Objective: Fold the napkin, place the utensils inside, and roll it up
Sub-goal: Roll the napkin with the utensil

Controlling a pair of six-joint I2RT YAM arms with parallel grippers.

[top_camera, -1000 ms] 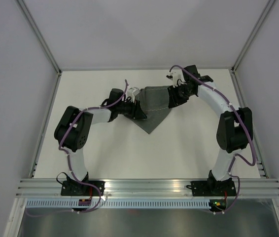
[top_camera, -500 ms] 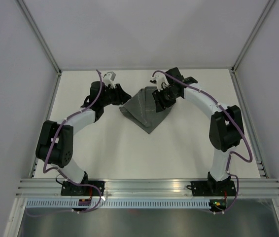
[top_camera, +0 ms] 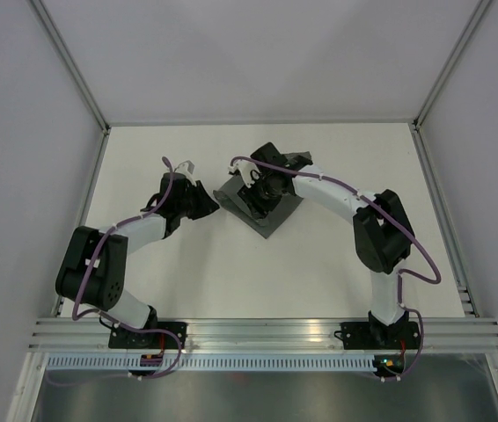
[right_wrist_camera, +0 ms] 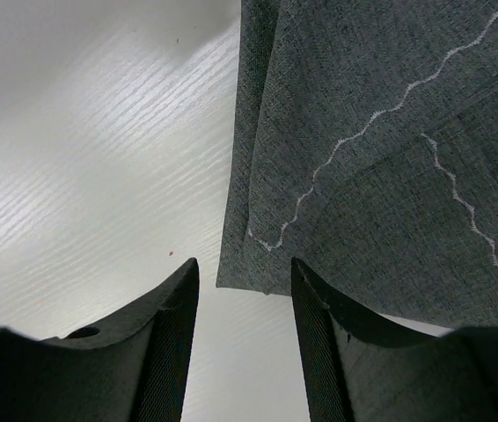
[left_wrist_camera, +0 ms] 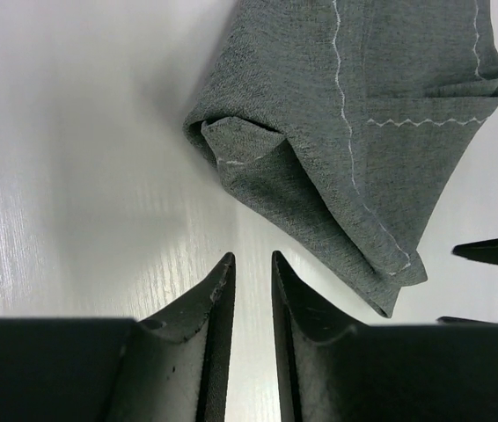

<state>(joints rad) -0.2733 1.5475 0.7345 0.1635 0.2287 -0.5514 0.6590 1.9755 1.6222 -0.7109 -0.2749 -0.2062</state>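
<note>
The dark grey napkin lies in a folded, bunched bundle at the middle of the table. It also shows in the left wrist view and the right wrist view, with its light stitched line. My left gripper sits just left of the bundle, low over the table. Its jaws stand a narrow gap apart with nothing between them. My right gripper is over the bundle, open, with a napkin corner just ahead of its fingertips. The fork is not in view.
The white table has a metal frame rail along the near edge. White walls enclose the left, right and far sides. The right gripper's fingertips show at the right edge of the left wrist view.
The right gripper has swept left across the napkin, and the cloth still lies folded, about as large as before. The left gripper let go earlier, swung out left and has come back beside the bundle.
</note>
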